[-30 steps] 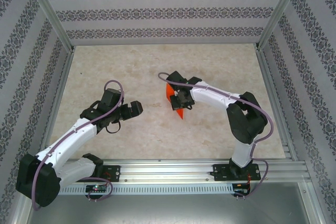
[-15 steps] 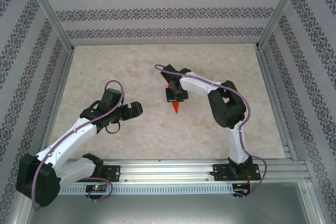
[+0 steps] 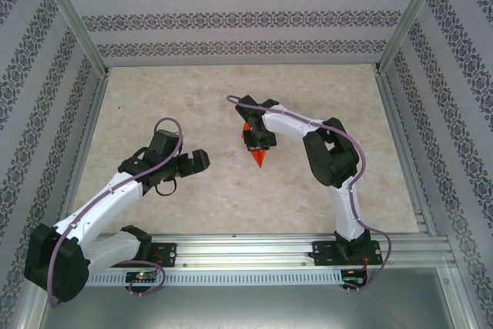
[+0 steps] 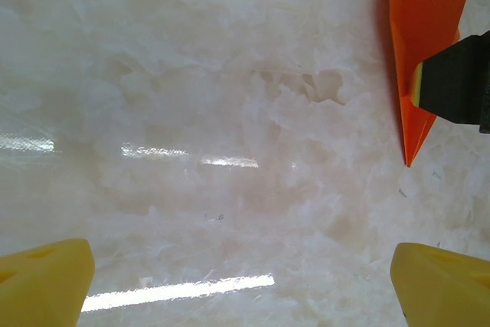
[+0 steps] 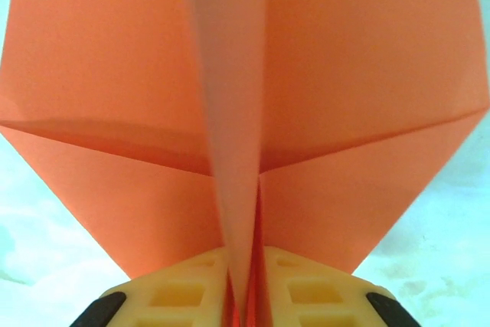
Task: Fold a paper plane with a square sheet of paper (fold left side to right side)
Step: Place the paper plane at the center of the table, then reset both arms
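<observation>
Right arm swung in since second ago; bright orange paper plane (image 3: 259,157) looks narrower, at frame centre, nose toward bottom edge. Right gripper (image 3: 256,138) pinches its centre crease. Left gripper (image 3: 199,161) spread wide, lower left, apart from the plane. Best: hold pinch square on crease, set down flat on marbled worktop (image 3: 154,98).

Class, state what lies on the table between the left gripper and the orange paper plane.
Nothing: from the left gripper to the paper plane, the top external view shows bare table.

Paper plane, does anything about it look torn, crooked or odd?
Nothing stands out. The plane is pinched along its centre crease in the right hand, both wings look even, and no tears are visible.
</observation>
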Controlling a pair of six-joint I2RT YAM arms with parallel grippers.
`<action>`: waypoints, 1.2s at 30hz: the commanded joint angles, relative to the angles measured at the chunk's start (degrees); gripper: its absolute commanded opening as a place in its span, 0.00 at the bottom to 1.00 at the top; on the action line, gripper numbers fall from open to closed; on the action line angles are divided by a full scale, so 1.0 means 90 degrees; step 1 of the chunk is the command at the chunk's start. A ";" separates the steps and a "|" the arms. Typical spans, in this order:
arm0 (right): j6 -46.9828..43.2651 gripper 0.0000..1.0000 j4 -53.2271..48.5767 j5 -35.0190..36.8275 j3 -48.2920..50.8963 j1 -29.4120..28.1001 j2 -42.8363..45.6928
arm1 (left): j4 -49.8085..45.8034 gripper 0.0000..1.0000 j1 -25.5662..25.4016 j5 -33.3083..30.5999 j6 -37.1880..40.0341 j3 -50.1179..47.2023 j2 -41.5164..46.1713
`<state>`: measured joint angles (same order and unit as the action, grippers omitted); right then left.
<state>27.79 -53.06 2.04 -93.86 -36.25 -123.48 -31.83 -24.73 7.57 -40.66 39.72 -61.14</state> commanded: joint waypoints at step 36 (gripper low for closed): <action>-0.1616 0.98 0.3669 0.1523 0.5300 0.2888 0.7263 | 0.3021 1.00 0.1774 -0.3386 0.2571 -0.0757 0.1987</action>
<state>15.59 -30.37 13.26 -50.06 -13.10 -60.62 -17.28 -9.37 -16.99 -25.52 38.06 -45.67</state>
